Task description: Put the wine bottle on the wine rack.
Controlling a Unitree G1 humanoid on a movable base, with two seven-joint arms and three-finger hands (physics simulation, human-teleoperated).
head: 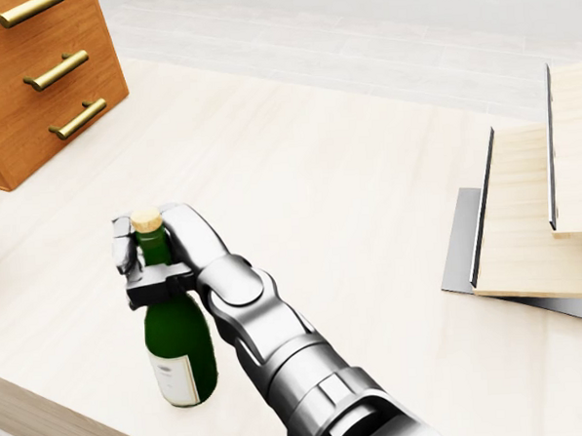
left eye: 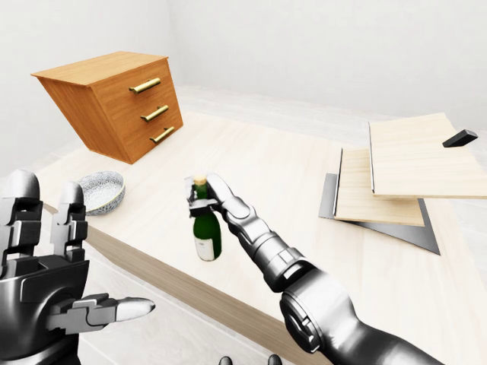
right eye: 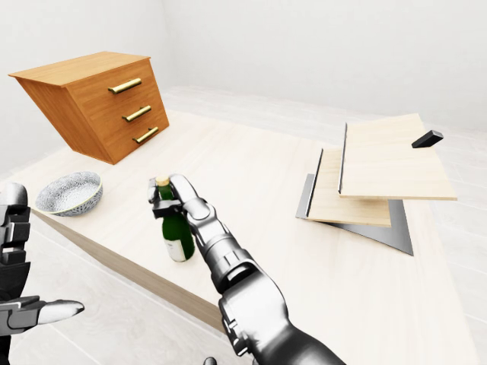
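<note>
While I look down through the head view, my right hand (head: 161,254) is wrapped around the neck of the wine bottle (head: 179,346), fingers closed just under the cork (head: 146,221). That bottle hangs upright just above the pale wooden table (head: 347,176), its green body and white label hanging below my grip, close to the table's near edge.

My left hand (left eye: 53,281) sits low at the bottom left of the left-eye view, off the table and well apart from the bottle; its fingers are spread and it holds nothing.

Left of my right hand, a patterned bowl (right eye: 70,192) rests on the table near the same edge. Beyond the bowl stands a wooden chest of drawers (left eye: 122,103) with three brass handles, looking tilted in both eye views.

Well to the right of my right hand, and further away, the wine rack (left eye: 396,171) shows as pale wooden boards stacked at a slant over a grey base plate. A small black block (left eye: 459,138) sits on the top board's right side.
</note>
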